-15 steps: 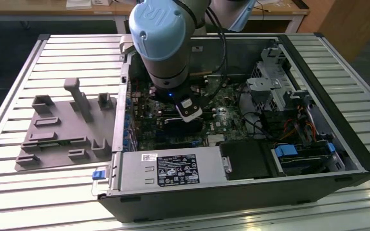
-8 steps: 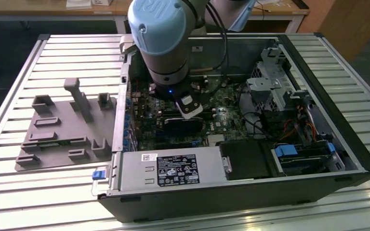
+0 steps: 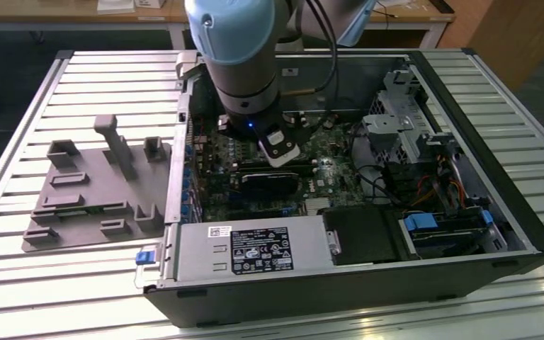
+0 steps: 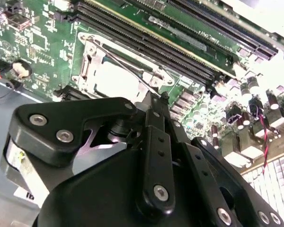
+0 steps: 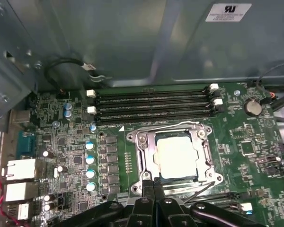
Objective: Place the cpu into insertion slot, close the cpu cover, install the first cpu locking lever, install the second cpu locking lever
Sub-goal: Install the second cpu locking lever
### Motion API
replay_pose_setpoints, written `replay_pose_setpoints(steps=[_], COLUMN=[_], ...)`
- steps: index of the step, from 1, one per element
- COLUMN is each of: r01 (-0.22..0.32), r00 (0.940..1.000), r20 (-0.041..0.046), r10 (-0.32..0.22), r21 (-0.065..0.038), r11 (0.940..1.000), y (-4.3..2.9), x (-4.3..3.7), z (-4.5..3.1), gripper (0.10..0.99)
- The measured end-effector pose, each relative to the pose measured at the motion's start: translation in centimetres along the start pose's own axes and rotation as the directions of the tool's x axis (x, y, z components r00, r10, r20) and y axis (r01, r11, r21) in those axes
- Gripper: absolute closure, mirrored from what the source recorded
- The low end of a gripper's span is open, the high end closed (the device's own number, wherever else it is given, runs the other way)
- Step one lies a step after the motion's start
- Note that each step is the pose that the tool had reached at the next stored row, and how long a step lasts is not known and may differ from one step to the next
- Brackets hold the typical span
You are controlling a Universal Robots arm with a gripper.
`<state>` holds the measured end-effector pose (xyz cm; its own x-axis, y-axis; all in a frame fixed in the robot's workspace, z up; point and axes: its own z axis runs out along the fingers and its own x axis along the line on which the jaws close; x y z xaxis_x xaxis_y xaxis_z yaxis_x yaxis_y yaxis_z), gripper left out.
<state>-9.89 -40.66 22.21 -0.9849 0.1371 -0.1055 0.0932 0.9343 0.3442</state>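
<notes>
Half the cpu cover hides behind the tool.

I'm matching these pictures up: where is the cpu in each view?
Exterior view: hidden under the gripper.
First wrist view: the cpu lies in the insertion slot, just beyond the gripper.
Second wrist view: pale square beyond the gripper.
Shared landmark: the black memory slots alongside.
</notes>
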Motion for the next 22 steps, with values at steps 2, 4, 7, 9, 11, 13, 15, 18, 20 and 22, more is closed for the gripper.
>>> replay_pose_setpoints(steps=[2, 4, 7, 9, 11, 13, 15, 18, 20, 22], r01=[0.000, 0.000, 0.000, 0.000, 0.000, 0.000, 0.000, 0.000, 0.001, -0.004], r00=[1.0000, 1.0000, 1.0000, 1.0000, 1.0000, 1.0000, 1.0000, 1.0000, 1.0000, 1.0000], r20=[0.0001, 0.0001, 0.0001, 0.0001, 0.0001, 0.0000, 0.0001, 0.0001, 0.0011, 0.0036], r10=[0.000, 0.000, 0.000, 0.000, 0.000, 0.000, 0.000, 0.000, -0.001, 0.004], r21=[0.000, 0.000, 0.000, 0.000, 0.000, 0.000, 0.000, 0.002, 0.009, 0.015], r11=[1.0000, 1.0000, 1.0000, 1.0000, 1.0000, 1.0000, 1.0000, 1.0000, 1.0000, 0.9999], y=[0.09, 0.18, 0.32, 0.45, 0.58, 0.72, 0.83, 0.98, 0.99, 1.00], x=[-0.03, -0.06, -0.10, -0.14, -0.18, -0.22, -0.26, -0.30, -0.33, -0.43], z=[-0.23, -0.49, -0.87, -1.20, -1.58, -1.95, -2.26, -2.64, -2.66, -2.65], gripper=[0.984, 0.984, 0.984, 0.984, 0.984, 0.984, 0.984, 0.984, 0.984, 0.984])
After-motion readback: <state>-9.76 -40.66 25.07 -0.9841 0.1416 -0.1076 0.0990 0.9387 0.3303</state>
